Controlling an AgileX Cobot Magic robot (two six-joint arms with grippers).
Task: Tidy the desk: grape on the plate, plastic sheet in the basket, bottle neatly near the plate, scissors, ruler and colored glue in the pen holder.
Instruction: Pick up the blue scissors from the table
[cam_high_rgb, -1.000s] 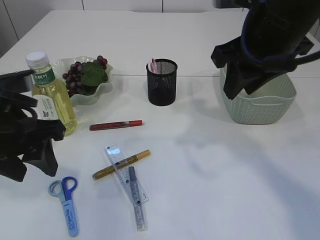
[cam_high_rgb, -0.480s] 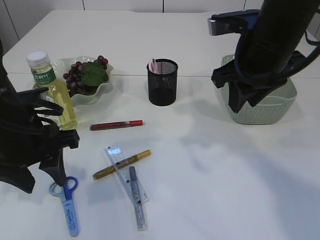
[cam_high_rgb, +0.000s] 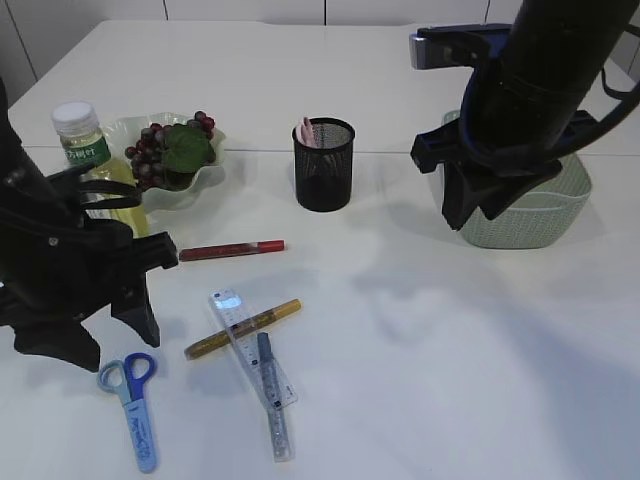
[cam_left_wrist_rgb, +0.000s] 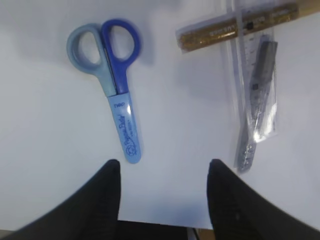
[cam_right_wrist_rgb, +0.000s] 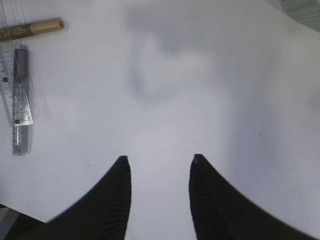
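Blue scissors (cam_high_rgb: 130, 405) (cam_left_wrist_rgb: 112, 90) lie at the front left. My left gripper (cam_high_rgb: 100, 335) (cam_left_wrist_rgb: 162, 162) is open and empty, above the table just beside them. A clear ruler (cam_high_rgb: 250, 355) (cam_left_wrist_rgb: 244, 65) lies crossed with a gold glue pen (cam_high_rgb: 243, 329) (cam_left_wrist_rgb: 235, 30) and a silver glue pen (cam_high_rgb: 272, 400) (cam_left_wrist_rgb: 262, 60). A red glue pen (cam_high_rgb: 232, 250) lies nearer the plate (cam_high_rgb: 190, 195), which holds grapes (cam_high_rgb: 150, 145). The bottle (cam_high_rgb: 85, 150) stands left of the plate. My right gripper (cam_high_rgb: 470, 205) (cam_right_wrist_rgb: 159, 157) is open and empty over bare table. No plastic sheet shows.
A black mesh pen holder (cam_high_rgb: 323, 165) with something pink inside stands at centre back. A pale green basket (cam_high_rgb: 540, 215) stands at the right, partly behind my right arm. The gold pen (cam_right_wrist_rgb: 35, 27) and the ruler (cam_right_wrist_rgb: 9, 65) show at the left edge of the right wrist view.
My left arm has moved right, toward the scissors and the ruler. My right arm has shifted a little left, in front of the basket. No object has moved.
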